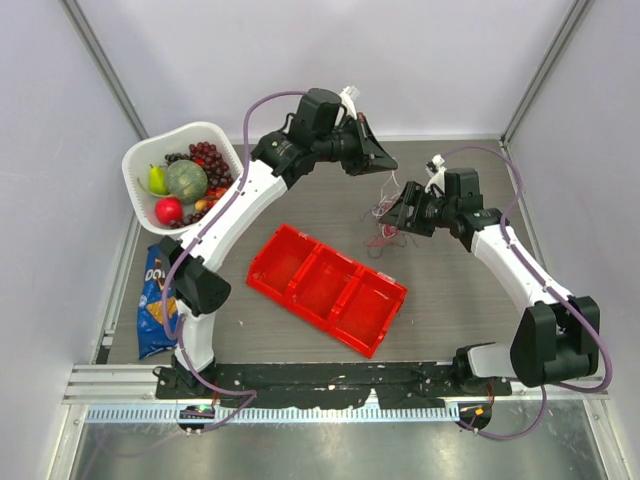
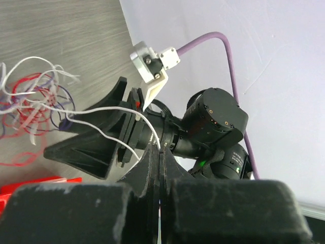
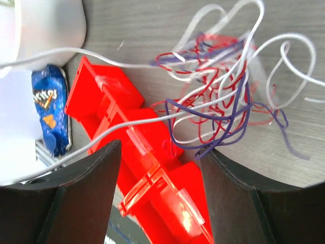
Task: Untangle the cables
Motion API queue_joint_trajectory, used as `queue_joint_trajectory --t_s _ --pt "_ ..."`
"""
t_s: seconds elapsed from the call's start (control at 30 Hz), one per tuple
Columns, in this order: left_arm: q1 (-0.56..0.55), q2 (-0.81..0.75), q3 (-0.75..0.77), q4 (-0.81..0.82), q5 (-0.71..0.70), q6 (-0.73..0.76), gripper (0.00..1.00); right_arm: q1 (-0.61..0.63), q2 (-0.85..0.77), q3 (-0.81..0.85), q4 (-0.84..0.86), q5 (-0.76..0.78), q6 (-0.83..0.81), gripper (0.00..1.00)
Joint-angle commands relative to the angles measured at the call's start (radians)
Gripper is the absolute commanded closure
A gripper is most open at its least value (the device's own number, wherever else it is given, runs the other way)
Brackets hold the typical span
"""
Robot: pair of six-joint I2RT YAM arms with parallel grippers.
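Note:
The cables (image 1: 384, 226) are a small tangle of thin white, red and dark purple wires hanging above the table, just beyond the red tray's far right corner. My left gripper (image 1: 392, 165) hangs above and behind the tangle. In the left wrist view it (image 2: 160, 152) is shut on one white wire (image 2: 109, 109), which runs down to the tangle (image 2: 30, 96). My right gripper (image 1: 400, 215) is open right beside the bunch on its right. In the right wrist view its fingers (image 3: 86, 188) stand wide apart with the tangle (image 3: 218, 91) just ahead of them, and white strands stretch off to the left.
A red three-compartment tray (image 1: 328, 288) lies mid-table, also below the wires in the right wrist view (image 3: 152, 168). A white bowl (image 1: 140, 160) of fruit stands at the far left. A blue chip bag (image 1: 155, 300) lies at the left edge.

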Motion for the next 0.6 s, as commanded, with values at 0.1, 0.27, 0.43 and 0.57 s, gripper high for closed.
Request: queue_joint_trajectory --t_s 0.1,0.27,0.43,0.57 --pt "-0.004 0.022 0.039 0.124 0.139 -0.129 1.0 0.002 0.067 0.128 0.056 0.214 0.108 0.31" --pt "-0.017 0.016 0.044 0.213 0.196 -0.203 1.0 0.001 0.209 0.213 0.061 0.257 0.206 0.33" --pt "-0.036 0.027 0.102 0.256 0.231 -0.241 1.0 0.001 0.317 0.201 0.081 0.271 0.261 0.46" --pt "-0.039 0.015 0.137 0.258 0.248 -0.228 1.0 0.004 0.411 0.187 0.128 0.19 0.294 0.64"
